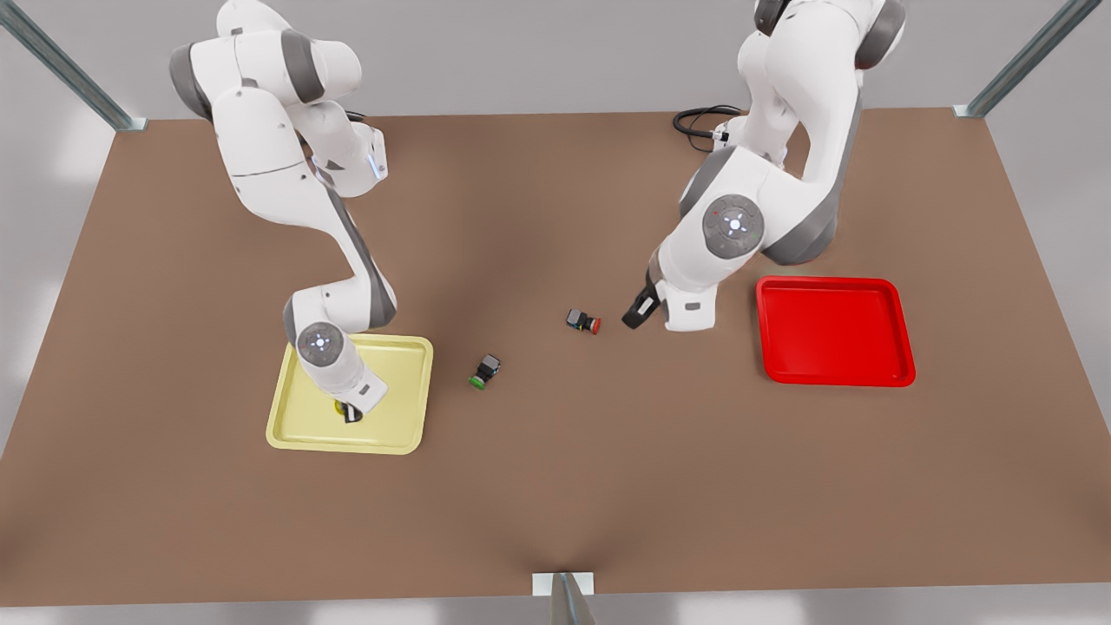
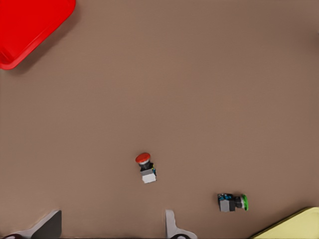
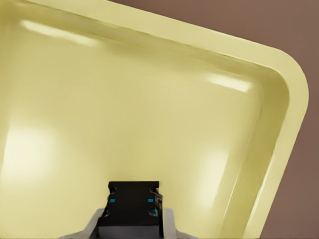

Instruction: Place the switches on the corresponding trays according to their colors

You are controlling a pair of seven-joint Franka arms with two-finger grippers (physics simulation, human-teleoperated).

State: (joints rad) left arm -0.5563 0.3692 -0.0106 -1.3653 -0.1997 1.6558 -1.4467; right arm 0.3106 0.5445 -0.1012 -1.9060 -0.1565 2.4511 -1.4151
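Observation:
The red-capped switch (image 1: 583,322) (image 2: 145,167) lies on its side on the brown table, well short of the red tray (image 1: 833,330) (image 2: 30,25). My left gripper (image 1: 638,311) (image 2: 110,231) hovers open just beside it, toward the red tray, with nothing between its fingers. Over the pale yellow tray (image 1: 399,391) (image 3: 149,99) my right gripper (image 1: 350,411) (image 3: 130,219) is shut on the yellow-capped switch (image 1: 340,406) (image 3: 132,206). Its dark body sits between the fingers, low over the tray floor.
A green-capped switch (image 1: 484,371) (image 2: 232,202) lies on the table between the yellow tray and the red-capped switch. A black cable (image 1: 703,121) loops at the far edge by the base of the arm on the front view's right. Metal frame posts stand at the table's corners.

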